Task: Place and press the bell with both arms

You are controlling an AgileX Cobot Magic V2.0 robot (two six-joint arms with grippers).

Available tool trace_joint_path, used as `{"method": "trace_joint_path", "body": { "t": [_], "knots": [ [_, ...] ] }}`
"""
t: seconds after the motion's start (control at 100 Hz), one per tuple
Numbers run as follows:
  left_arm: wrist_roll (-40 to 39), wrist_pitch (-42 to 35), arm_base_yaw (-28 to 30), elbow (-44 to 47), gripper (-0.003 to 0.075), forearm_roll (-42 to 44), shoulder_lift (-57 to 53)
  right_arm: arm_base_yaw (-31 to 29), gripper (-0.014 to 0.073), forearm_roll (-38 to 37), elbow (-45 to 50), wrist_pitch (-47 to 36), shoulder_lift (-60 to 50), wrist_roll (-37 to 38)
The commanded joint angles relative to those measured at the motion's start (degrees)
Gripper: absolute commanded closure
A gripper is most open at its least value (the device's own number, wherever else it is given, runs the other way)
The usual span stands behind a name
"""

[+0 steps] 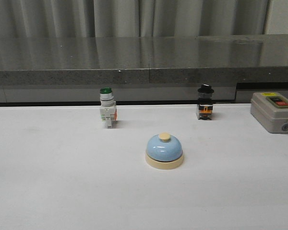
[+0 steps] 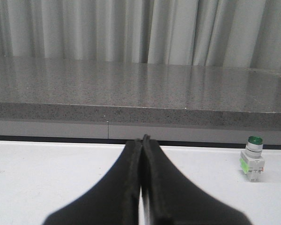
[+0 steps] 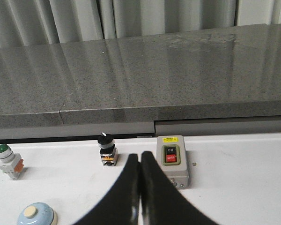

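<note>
The pale-blue bell with cream base and cream button stands upright on the white table, near its middle. It also shows in the right wrist view, apart from the gripper. Neither arm appears in the front view. My left gripper is shut and empty over bare table; the bell is out of its view. My right gripper is shut and empty, held back from the bell.
A green-capped white switch stands behind the bell to the left. A black-capped switch stands behind to the right. A grey on/off box sits at the right edge. A grey stone ledge and curtains back the table.
</note>
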Motion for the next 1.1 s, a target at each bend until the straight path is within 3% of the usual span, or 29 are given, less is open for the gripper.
{"method": "trace_joint_path", "body": {
  "t": [0.0, 0.45, 1.09],
  "knots": [
    [-0.5, -4.9, 0.0, 3.2, 0.0741, -0.4, -1.9, -0.4, 0.0658, -0.8, -1.3, -4.0, 0.3, -0.5],
    [-0.5, -4.9, 0.0, 3.2, 0.0741, -0.4, -1.9, -0.4, 0.0658, -1.3, 0.2, -4.7, 0.3, -0.5],
    [-0.5, -4.9, 0.0, 3.2, 0.0741, -0.4, -1.9, -0.6, 0.0658, -2.9, 19.8, -17.8, -15.0, -5.4]
  ]
}}
